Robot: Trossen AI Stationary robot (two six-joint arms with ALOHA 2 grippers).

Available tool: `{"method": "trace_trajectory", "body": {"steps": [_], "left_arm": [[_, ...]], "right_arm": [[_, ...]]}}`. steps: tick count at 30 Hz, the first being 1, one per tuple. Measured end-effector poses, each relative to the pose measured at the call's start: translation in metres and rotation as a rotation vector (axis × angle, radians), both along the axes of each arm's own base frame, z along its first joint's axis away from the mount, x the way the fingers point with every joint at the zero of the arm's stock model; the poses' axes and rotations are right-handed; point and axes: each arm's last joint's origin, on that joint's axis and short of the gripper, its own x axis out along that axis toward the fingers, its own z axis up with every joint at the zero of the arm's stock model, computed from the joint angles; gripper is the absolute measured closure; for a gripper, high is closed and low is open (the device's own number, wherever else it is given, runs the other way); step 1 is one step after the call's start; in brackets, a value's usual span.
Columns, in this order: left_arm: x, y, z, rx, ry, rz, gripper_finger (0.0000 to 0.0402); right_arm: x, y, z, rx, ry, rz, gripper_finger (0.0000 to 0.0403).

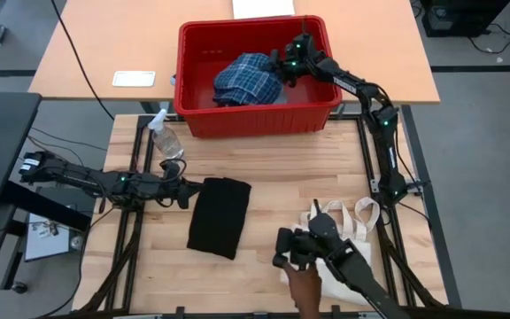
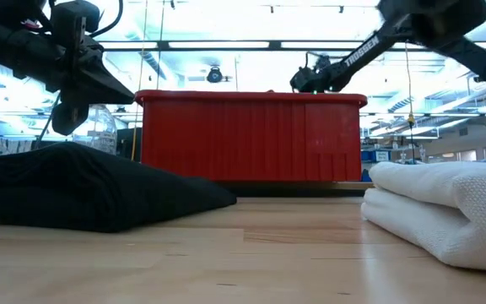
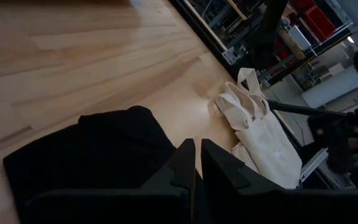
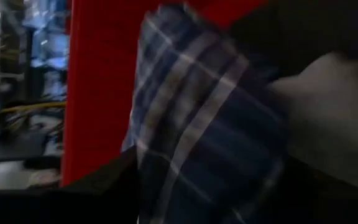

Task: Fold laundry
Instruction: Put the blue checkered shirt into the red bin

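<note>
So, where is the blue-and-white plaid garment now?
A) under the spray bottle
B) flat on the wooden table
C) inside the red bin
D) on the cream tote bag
C: the plaid garment lies bunched in the red bin, with the right gripper at it.

the 2 arms are matte black, built of slim tubes joined by thicker rounded joints. the left arm (image 1: 104,180) carries a small green light near its wrist, and the right arm (image 1: 361,89) shows green lights at about 12 o'clock of its wrist. white "trossen" lettering runs along the right arm's tube in the low view. the left gripper (image 3: 194,163) has 2 flat, angular black fingers. a person's hand (image 1: 304,283) is partly covered by a black device.
</note>
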Motion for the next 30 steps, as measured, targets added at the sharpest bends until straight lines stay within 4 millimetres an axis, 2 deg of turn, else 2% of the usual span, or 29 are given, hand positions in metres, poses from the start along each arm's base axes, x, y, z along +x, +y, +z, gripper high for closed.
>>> {"method": "trace_trajectory", "body": {"steps": [6, 10, 14, 18, 20, 23, 26, 30], "left_arm": [[0.000, 0.000, 0.000, 0.000, -0.001, -0.001, 0.0370], [0.000, 0.000, 0.000, 0.007, 0.003, -0.006, 0.0370], [0.000, 0.000, 0.000, 0.008, 0.004, -0.007, 0.0370], [0.000, 0.000, 0.000, 0.007, 0.003, -0.007, 0.0370], [0.000, 0.000, 0.000, 0.005, 0.004, -0.013, 0.0370], [0.000, -0.001, 0.000, -0.011, 0.005, -0.041, 0.0370], [0.000, -0.002, 0.000, -0.036, 0.005, -0.080, 0.0370], [0.000, -0.003, -0.001, -0.056, 0.006, -0.108, 0.0370]], "right_arm": [[-0.014, 0.013, 0.038, -0.150, 0.102, -0.098, 0.0126], [-0.019, 0.027, 0.074, -0.320, 0.134, -0.184, 0.0131], [0.001, 0.046, 0.110, -0.599, 0.042, -0.173, 0.0133], [0.032, 0.062, 0.120, -0.875, -0.039, -0.145, 0.0133], [0.046, 0.067, 0.116, -0.979, -0.034, -0.161, 0.0133], [0.063, 0.066, 0.095, -1.020, 0.024, -0.170, 0.0133], [0.073, 0.052, 0.060, -1.006, 0.114, -0.146, 0.0133], [0.073, 0.034, 0.005, -0.902, 0.318, -0.059, 0.0133]]}}
